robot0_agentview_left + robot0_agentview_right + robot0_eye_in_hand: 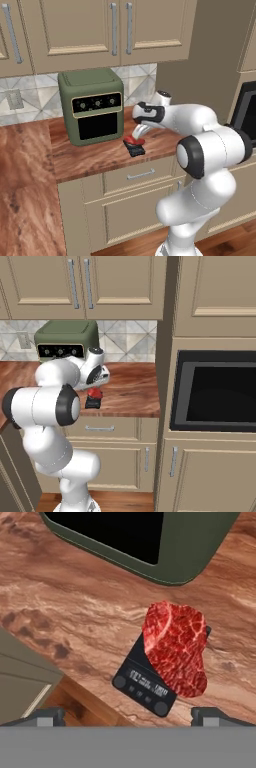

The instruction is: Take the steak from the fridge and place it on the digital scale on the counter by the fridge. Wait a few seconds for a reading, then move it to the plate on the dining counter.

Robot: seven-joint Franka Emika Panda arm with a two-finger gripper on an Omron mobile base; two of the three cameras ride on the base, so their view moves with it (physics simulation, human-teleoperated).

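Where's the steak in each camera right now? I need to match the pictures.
Left base view: steak on the scale, centre, under the hand.
Right base view: left of centre, beside the arm.
Hand view: right of centre.
Shared landmark: green toaster oven.

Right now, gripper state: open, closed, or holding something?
Gripper: open, holding nothing; the steak lies on the digital scale below it.

Even, soft rendered light across all three views, no harsh glare anywhere. The white arm (200, 145) shades gently grey on its underside. The steak (175, 647) reads crisp in the hand view, marbling sharp, while the worktop (75, 612) grain looks slightly smeared. Both base views are soft and low in detail, with no bending at the edges.
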